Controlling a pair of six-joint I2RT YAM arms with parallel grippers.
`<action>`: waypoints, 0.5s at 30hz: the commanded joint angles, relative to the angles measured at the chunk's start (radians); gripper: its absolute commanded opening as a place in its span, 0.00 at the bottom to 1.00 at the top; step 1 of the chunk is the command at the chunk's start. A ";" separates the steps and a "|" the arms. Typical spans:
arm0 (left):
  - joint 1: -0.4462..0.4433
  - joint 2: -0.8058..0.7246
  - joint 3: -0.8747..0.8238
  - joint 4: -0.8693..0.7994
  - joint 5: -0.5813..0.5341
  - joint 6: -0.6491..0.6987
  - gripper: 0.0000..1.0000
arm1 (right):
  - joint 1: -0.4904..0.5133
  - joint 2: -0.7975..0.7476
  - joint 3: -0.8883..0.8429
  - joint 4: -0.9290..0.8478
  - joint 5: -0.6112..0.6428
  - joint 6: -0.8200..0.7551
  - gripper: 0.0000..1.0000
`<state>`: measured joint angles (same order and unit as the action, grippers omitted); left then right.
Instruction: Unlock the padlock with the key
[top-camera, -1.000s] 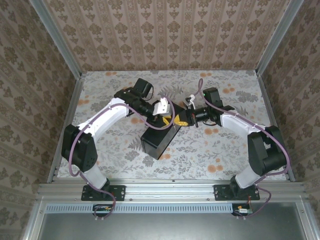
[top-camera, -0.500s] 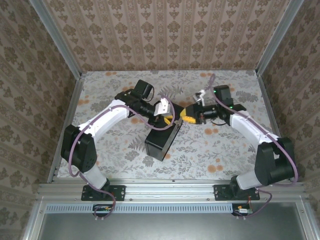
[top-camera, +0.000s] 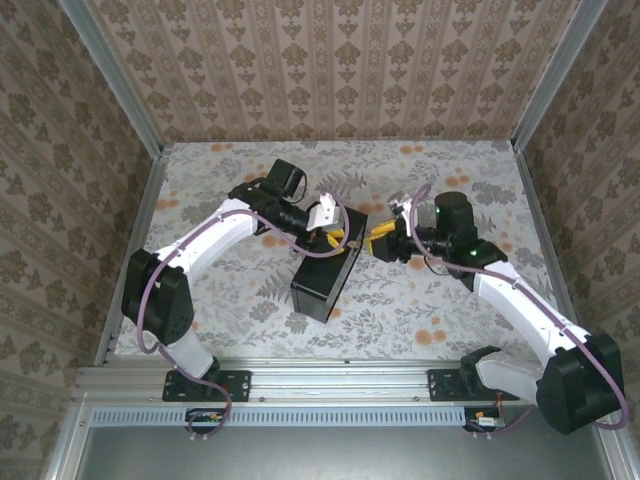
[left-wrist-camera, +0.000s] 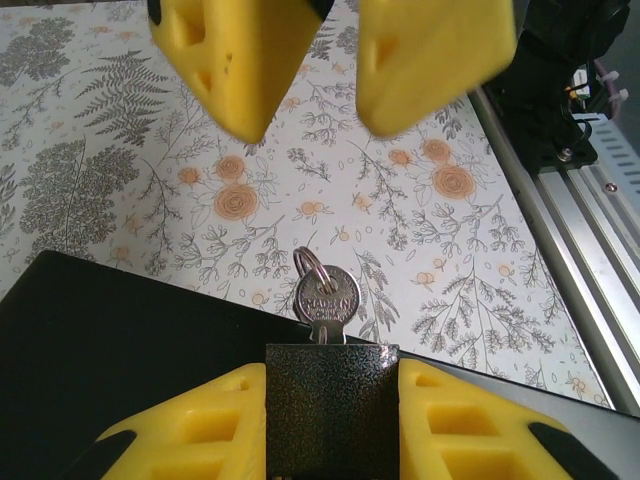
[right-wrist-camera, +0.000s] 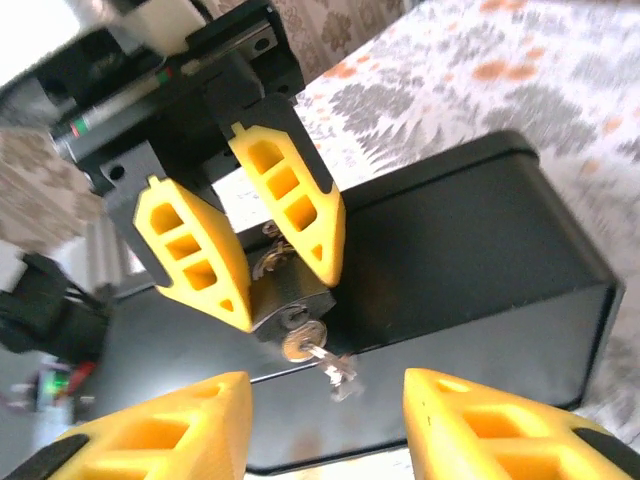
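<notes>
Against the box (top-camera: 322, 285), your left gripper (top-camera: 335, 237) clamps the padlock (left-wrist-camera: 330, 410). The right gripper (right-wrist-camera: 325, 380) stands open just off the inserted key (left-wrist-camera: 326, 297). If it closes off-centre, it may bend the key or twist the padlock loose.

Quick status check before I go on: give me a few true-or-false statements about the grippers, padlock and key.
The left gripper is shut on the padlock: true.
The right gripper grips the key: false; its jaws stand open, apart from the key.
The key sits in the padlock: true.
The padlock lies loose on the table: false; the left gripper holds it by the black box.
</notes>
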<state>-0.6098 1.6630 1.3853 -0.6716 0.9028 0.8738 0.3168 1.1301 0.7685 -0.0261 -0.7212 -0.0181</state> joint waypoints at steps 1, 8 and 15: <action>0.008 -0.017 0.036 -0.028 0.079 0.002 0.05 | 0.024 0.018 -0.016 0.181 0.111 -0.260 0.45; 0.011 -0.015 0.044 -0.024 0.079 0.005 0.05 | 0.080 0.088 0.008 0.173 0.079 -0.463 0.48; 0.019 -0.004 0.069 -0.047 0.081 0.019 0.05 | 0.109 0.104 0.022 0.107 0.080 -0.560 0.48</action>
<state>-0.5945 1.6634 1.3960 -0.7219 0.9127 0.8749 0.4129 1.2263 0.7723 0.0978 -0.6384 -0.4988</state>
